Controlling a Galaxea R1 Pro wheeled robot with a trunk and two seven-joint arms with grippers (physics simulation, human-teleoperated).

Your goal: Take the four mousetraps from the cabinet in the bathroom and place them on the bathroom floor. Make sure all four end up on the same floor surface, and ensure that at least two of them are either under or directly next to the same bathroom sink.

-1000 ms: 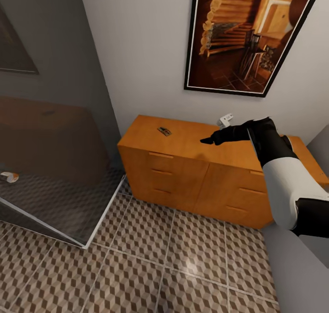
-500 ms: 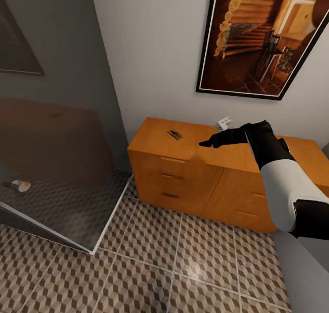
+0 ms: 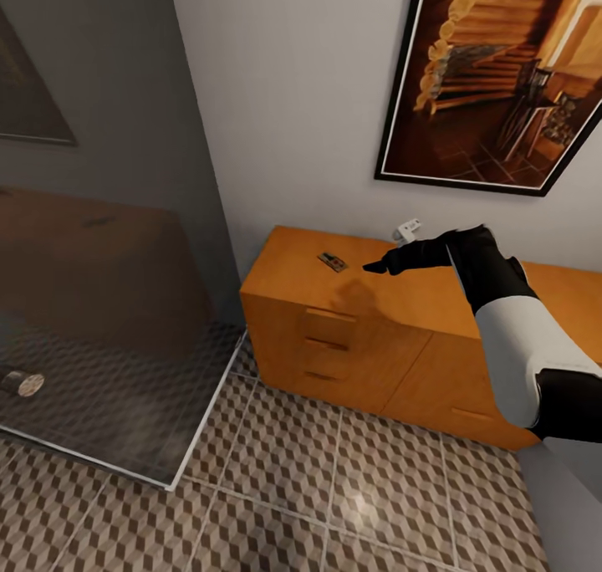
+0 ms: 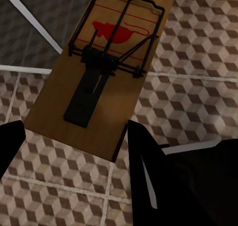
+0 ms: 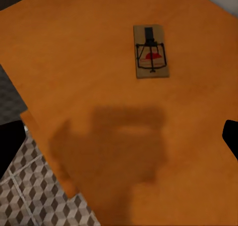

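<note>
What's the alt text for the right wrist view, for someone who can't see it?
A small mousetrap with a red mark on its board lies flat on the orange-wood cabinet top, ahead of the open right gripper, whose dark fingertips sit at the frame edges. The gripper's shadow falls on the wood short of the trap; patterned floor tiles show beyond the cabinet edge.
</note>
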